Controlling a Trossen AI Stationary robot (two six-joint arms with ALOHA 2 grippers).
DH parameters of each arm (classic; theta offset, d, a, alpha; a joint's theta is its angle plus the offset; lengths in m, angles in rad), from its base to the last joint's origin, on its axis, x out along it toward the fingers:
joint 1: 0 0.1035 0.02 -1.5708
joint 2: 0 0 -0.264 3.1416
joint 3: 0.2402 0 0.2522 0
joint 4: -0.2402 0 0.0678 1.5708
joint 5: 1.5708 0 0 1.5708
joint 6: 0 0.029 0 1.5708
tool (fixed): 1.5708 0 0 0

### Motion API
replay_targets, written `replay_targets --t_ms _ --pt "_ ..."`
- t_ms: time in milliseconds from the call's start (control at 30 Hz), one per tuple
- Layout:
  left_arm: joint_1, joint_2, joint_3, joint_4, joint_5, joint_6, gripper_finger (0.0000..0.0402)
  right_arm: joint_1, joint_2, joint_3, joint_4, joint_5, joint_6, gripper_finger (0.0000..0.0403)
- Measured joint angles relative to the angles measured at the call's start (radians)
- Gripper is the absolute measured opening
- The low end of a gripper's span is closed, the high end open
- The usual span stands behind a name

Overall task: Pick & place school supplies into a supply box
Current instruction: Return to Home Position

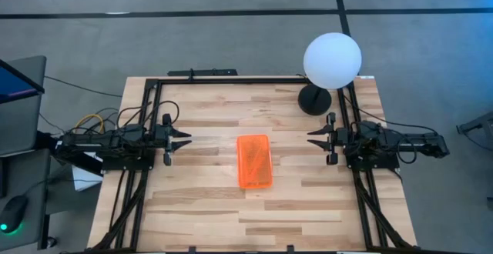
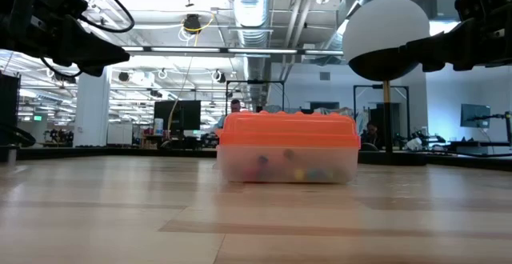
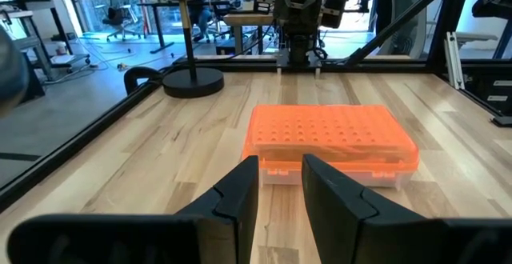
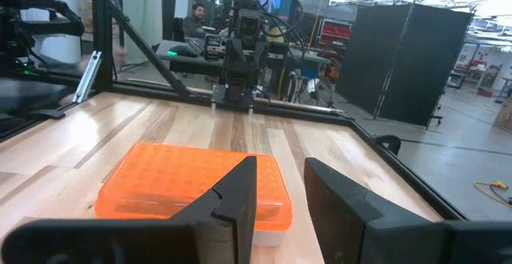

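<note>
The supply box point(image 1: 254, 162) lies at the table's middle, its clear base flat on the wood and its orange ribbed lid point(image 3: 328, 136) closed on top. Through the clear wall I see coloured school supplies point(image 2: 288, 168) inside; which ones I cannot tell. My left gripper point(image 1: 187, 140) hovers at the table's left side, pointing level at the box, open with nothing between its fingers point(image 3: 240, 192). My right gripper point(image 1: 310, 138) hovers at the right side, facing the box point(image 4: 192, 188), also open with nothing between its fingers. Both stand well clear of the box.
A white globe lamp point(image 1: 332, 58) on a black round foot point(image 1: 314, 100) stands at the far right, close to my right arm. Black frame rails point(image 1: 231, 79) run along the far and side edges. Bare wood lies near and far of the box.
</note>
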Motion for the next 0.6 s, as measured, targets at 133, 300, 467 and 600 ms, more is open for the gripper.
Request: replay_targets --t_ms 133,300,467,600 --pt "0.0 0.0 0.0 0.0 0.0 -0.006 0.0093 0.0 0.0 0.0 0.0 0.0 0.0 0.0102" --pt "0.0 0.0 0.0 0.0 0.0 -0.001 0.0093 0.0 0.0 0.0 0.0 0.0 0.0 0.0102" --pt "0.0 0.0 0.0 0.0 0.0 -0.005 0.0093 0.0 0.0 0.0 0.0 0.0 0.0 0.0102" --pt "0.0 0.0 0.0 0.0 0.0 -0.009 0.0093 0.0 0.0 0.0 0.0 0.0 0.0 0.0102"
